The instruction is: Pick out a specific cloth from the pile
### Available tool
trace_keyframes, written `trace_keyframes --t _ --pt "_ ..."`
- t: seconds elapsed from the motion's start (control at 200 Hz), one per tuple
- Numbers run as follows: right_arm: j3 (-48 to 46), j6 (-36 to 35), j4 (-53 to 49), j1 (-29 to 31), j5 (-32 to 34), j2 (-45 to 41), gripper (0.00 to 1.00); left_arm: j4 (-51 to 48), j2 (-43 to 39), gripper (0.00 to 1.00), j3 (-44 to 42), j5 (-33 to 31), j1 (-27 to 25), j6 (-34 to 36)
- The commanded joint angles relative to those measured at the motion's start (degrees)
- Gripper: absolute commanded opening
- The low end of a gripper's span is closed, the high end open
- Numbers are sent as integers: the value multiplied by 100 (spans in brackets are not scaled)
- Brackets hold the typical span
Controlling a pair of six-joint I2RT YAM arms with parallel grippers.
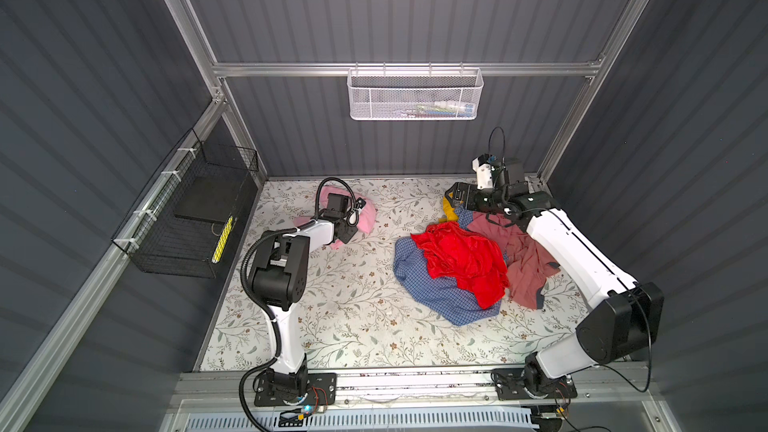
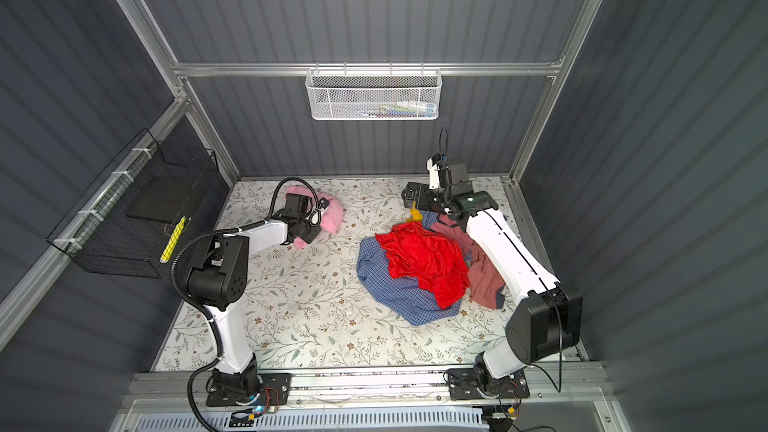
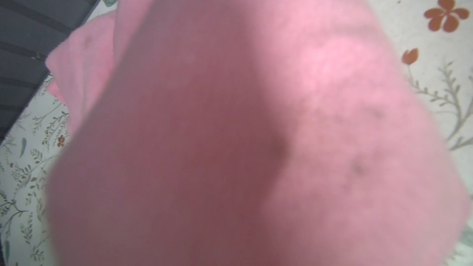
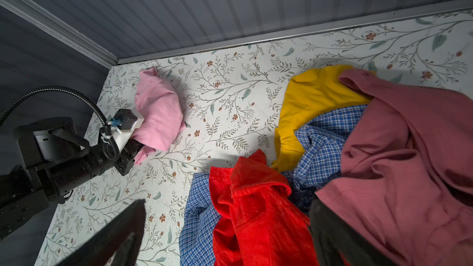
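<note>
The cloth (image 1: 366, 213) (image 2: 333, 214), light pink, lies bunched at the far left of the table, apart from the pile. It fills the left wrist view (image 3: 307, 72) and hides the jaws there. My left gripper (image 1: 345, 235) (image 4: 134, 148) is pushed into its near edge, with pink fabric draped over its fingers. The pile (image 1: 461, 259) (image 2: 424, 263) sits right of centre: bright red on top, blue checked under it, rose-brown and mustard yellow behind. My right gripper (image 1: 455, 195) (image 4: 227, 208) hovers open over the pile's far edge, holding nothing.
The table (image 1: 353, 313) has a floral cover. A white mesh basket (image 1: 415, 93) hangs on the back wall. A black wire basket (image 1: 187, 214) is fixed to the left wall. Grey walls close in the back and both sides.
</note>
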Motion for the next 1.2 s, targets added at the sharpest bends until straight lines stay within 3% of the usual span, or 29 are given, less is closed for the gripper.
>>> trace_keyframes --t 0.0,0.12,0.265,0.38,0.465,0.655,0.91,1.195 --pt "-94 -188 -20 -37 169 -122 99 -222 -264 27 -159 296 42 -273" --pt "-191 -322 -16 -111 217 -214 99 -189 -418 38 -276 354 42 -290" --pt "-384 -545 21 -202 368 -412 99 6 -600 67 -466 201 42 -424" --pt "-608 -714 133 -328 416 -642 99 121 -795 78 -543 99 42 -565" --pt "-843 -836 297 -461 418 -854 99 299 -992 100 -637 -44 42 -791" --pt "-1420 -1406 533 -821 398 -1382 99 450 -1513 100 -814 -134 42 -1348" --pt "-2967 -2075 2051 -1596 449 -2298 99 771 -2436 100 -1446 -412 67 -2287" --pt "-4525 -2264 3472 -2481 627 -2983 99 1196 -3174 100 -2444 -753 159 -3151"
